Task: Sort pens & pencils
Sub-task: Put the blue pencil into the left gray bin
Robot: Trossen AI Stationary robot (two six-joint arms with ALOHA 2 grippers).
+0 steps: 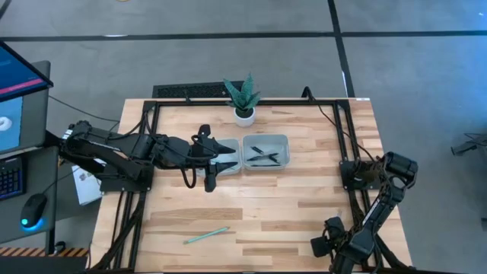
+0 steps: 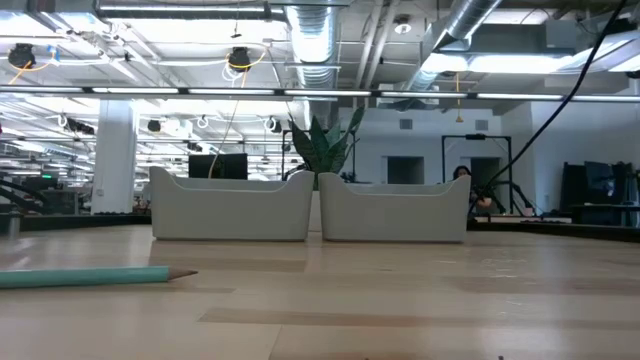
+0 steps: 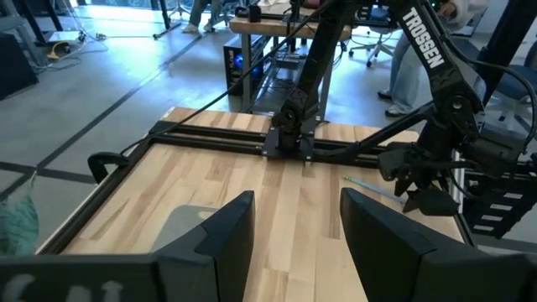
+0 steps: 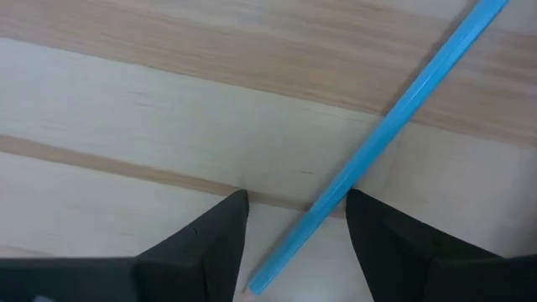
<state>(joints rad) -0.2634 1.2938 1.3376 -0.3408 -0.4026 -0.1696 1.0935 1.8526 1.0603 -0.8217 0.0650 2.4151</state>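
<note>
Right jaws, bench 5 o'clock: wide open, empty, straddling teal pencil (image 4: pixel 377 143). It lies skewed, so closing could flick it away. Second pencil (image 1: pixel 205 236) at 7. Left jaws half open, empty, over left tray (image 2: pixel 230 210) at 12; pens (image 1: pixel 265 156) in right tray (image 2: pixel 395 212).

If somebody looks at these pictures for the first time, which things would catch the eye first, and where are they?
First, the right gripper near the table's front right corner, open astride a light blue pencil lying on the wood. Next, the left gripper, open and empty over the left tray, beside the right tray holding dark pens. Another pencil lies alone near the front edge.
</note>
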